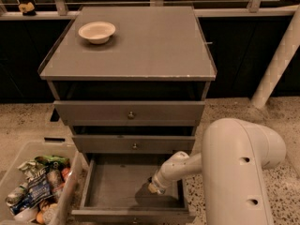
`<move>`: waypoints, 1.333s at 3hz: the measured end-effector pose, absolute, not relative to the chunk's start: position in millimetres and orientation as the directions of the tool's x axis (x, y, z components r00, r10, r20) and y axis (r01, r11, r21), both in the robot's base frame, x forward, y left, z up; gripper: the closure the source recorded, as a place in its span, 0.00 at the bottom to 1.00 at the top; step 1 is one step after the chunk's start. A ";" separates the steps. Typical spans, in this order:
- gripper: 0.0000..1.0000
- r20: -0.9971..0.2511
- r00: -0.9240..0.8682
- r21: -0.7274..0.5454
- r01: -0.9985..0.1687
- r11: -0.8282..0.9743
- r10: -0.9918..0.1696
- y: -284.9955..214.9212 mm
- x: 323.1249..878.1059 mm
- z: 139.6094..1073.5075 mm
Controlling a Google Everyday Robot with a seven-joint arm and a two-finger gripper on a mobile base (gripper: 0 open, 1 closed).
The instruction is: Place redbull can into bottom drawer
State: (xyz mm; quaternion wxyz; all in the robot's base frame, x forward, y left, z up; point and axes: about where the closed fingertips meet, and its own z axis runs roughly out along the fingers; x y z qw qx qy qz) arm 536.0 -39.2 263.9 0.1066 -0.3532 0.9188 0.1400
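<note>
The bottom drawer [115, 189] is pulled open at the foot of the grey cabinet, and its plain grey floor shows bare. My white arm reaches in from the right. Its gripper [153, 188] hangs low over the right half of the drawer floor, casting a shadow beside it. The redbull can is held at the gripper's tip, low over the drawer.
A cream bowl [97, 32] sits at the back left of the cabinet top [154, 46]. Two shut drawer fronts [131, 112] are above the open drawer. A clear bin [71, 179] of snack packets stands on the floor at left. A white pillar [276, 60] slants at right.
</note>
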 end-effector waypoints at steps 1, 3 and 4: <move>1.00 -0.295 -0.728 0.182 -0.679 0.711 -0.619 -39.2 536.0 263.9; 1.00 -0.215 -0.764 0.257 -0.645 0.719 -0.608 -29.4 548.1 187.2; 1.00 -0.215 -0.764 0.257 -0.645 0.719 -0.608 -29.4 548.1 187.2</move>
